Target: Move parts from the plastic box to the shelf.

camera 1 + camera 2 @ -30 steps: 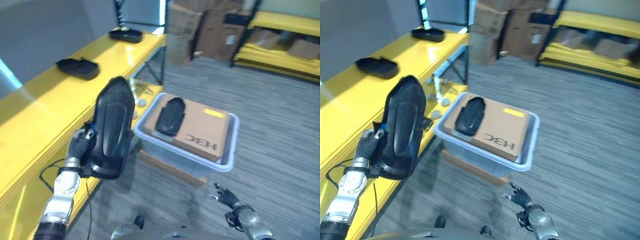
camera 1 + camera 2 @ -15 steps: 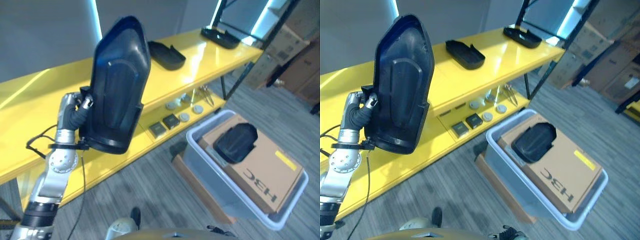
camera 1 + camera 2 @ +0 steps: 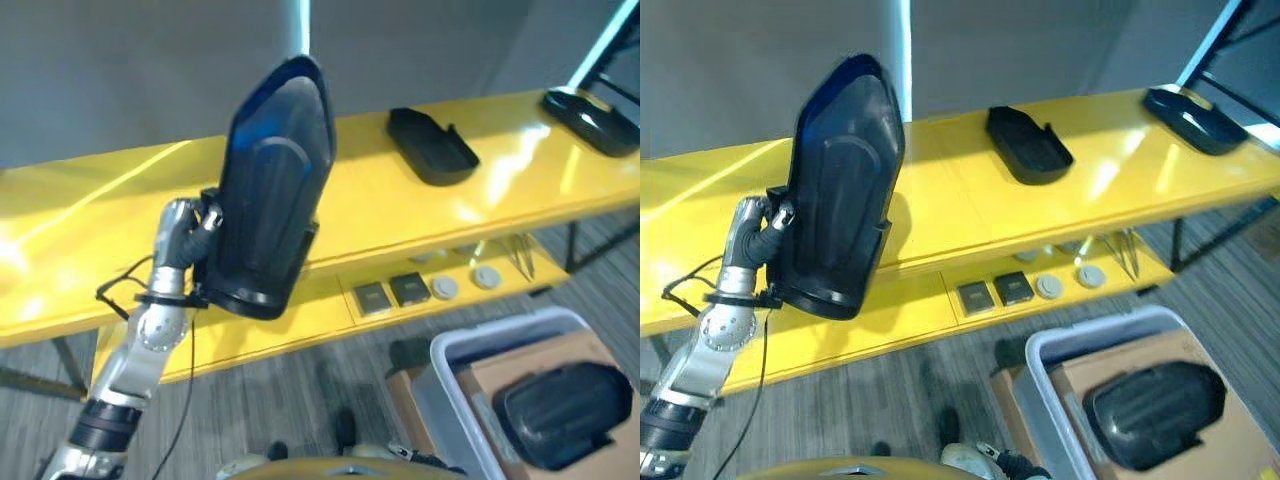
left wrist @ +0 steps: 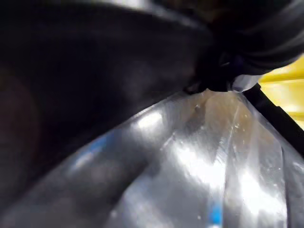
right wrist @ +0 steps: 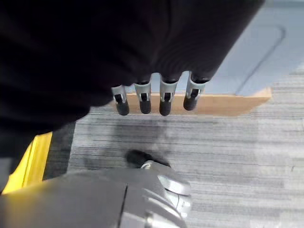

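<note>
I'm looking down on a long yellow shelf (image 3: 420, 215) with a glossy top that throws back streaks of light, set against a plain grey wall; below it runs a second yellow level (image 3: 330, 310) holding small dark square pieces (image 3: 390, 294) and a few round silvery discs (image 3: 465, 282), and the floor (image 3: 880, 390) is grey ribbed carpet. My left hand (image 3: 190, 245) is clenched round the lower left edge of a large black part (image 3: 270, 190), a smooth moulded shell, tapered to a rounded point at the top with a raised panel down its face; I hold it upright in the air in front of the shelf's front edge, not resting on it. In the left wrist view its shiny dark surface (image 4: 156, 156) sits right against the camera. Two more black shell parts lie on the shelf top: one shallow tray-like piece (image 3: 432, 146) near the middle and another (image 3: 592, 108) toward the right end. At the lower right, the pale translucent plastic box (image 3: 452, 380) stands on a brown base with a brown cardboard carton (image 3: 520, 370) inside, and a matte black rounded part (image 3: 565, 412) lies on that carton. My right hand (image 5: 154, 97) hangs released, fingers straight and pointing down over the carpet.
</note>
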